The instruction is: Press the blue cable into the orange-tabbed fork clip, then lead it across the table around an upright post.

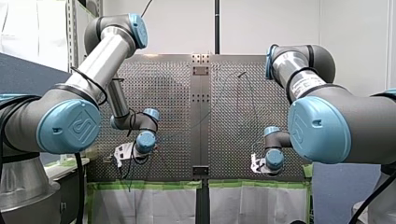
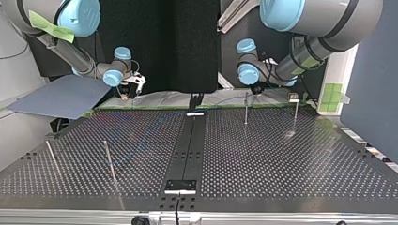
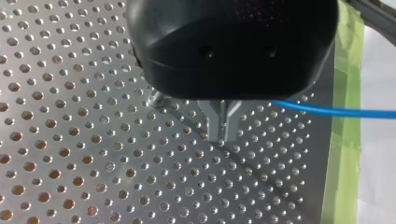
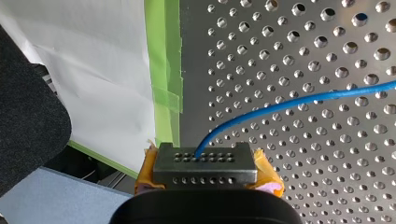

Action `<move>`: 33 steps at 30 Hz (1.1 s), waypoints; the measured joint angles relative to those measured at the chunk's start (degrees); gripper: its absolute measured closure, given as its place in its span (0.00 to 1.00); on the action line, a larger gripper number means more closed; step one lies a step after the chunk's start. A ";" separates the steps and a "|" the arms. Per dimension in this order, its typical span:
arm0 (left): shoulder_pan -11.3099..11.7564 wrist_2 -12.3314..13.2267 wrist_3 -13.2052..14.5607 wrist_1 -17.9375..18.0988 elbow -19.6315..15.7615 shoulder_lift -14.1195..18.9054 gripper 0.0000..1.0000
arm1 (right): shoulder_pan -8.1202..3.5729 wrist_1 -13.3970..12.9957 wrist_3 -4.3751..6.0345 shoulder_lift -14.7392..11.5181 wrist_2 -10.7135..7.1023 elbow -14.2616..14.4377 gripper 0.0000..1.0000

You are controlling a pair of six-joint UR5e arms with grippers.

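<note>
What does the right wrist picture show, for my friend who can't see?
My right gripper, with yellow-orange pads, is shut on a thin blue cable that curves away over the perforated metal table. Green tape lines the table's edge.

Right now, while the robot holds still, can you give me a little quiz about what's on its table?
1. True or false: the cable is red.
2. What colour is the tape along the table edge? A green, B pink, C black.
3. Fill in: my right gripper is shut on the ____.
Key: 1 false, it is blue. 2 A. 3 cable.
</note>
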 joint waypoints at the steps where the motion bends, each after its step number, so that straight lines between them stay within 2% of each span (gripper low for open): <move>1: 0.00 -0.08 0.04 -0.02 0.00 0.00 1.00 | 0.00 0.00 -0.02 0.00 0.00 -0.01 1.00; 15: -0.70 -0.79 2.25 -0.27 -1.28 -0.01 1.00 | -0.26 -0.08 0.14 0.05 0.04 0.00 1.00; 25: -3.76 1.39 5.43 3.49 -4.29 0.00 1.00 | -0.33 -0.01 0.04 0.08 0.00 -0.02 1.00; 33: -3.99 2.14 5.92 5.59 -4.46 0.00 1.00 | -0.29 0.00 -0.06 0.09 -0.07 -0.01 1.00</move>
